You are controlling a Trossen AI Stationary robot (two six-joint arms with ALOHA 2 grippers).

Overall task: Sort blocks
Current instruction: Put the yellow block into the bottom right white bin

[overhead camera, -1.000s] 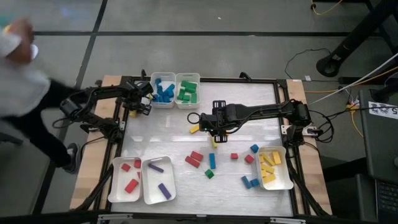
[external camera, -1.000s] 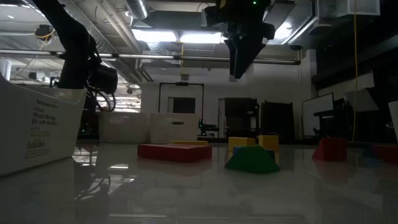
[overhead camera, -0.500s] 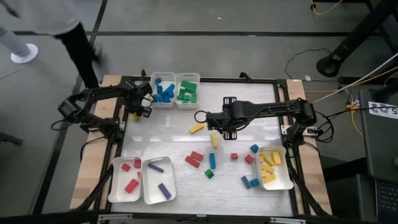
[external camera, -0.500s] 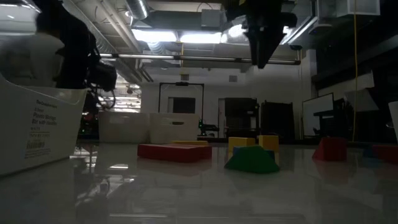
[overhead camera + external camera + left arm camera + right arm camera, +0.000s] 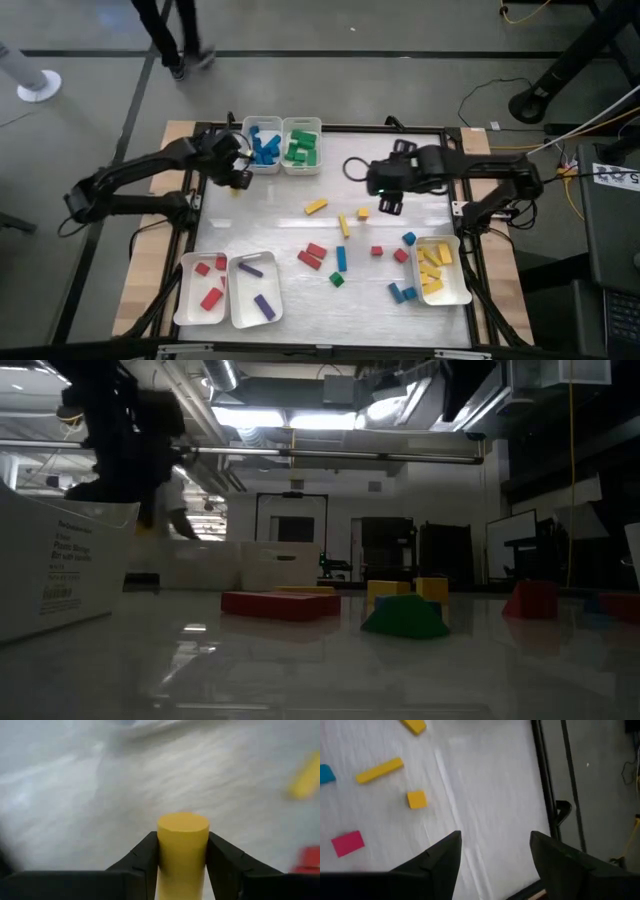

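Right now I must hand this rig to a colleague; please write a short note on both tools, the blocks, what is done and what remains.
Left tool: shut on a yellow cylinder block, at the table's left edge beside the blue tray.
Right tool: open, empty, raised over the table's middle right, near the small yellow cube.
Done: blue and green blocks fill the two far trays; red tray, purple tray and yellow tray each hold some blocks.
Left: loose on the table are two yellow bars, that yellow cube, several red blocks, blue pieces and one green block. The held cylinder probably goes to the yellow tray.
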